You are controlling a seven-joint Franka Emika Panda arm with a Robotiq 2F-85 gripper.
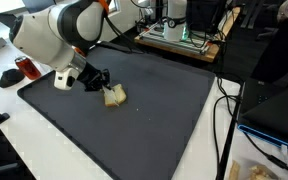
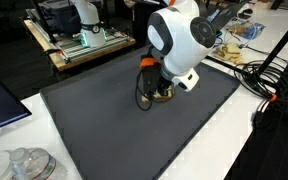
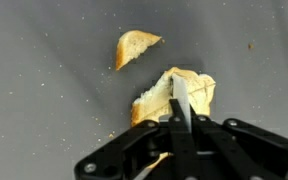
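Bread chunk (image 3: 156,100) sits mid dark mat (image 1: 164,110), smaller piece (image 3: 134,47) near but apart. Your gripper (image 3: 180,90) looks pinched narrow on a thin, pale blade pressed into the chunk. Cutting step, I'd judge; any lift needs gentle, straight pull.

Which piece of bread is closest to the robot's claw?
The bigger piece of bread, right against the gripper in the wrist view. The smaller piece lies apart from both on the mat.
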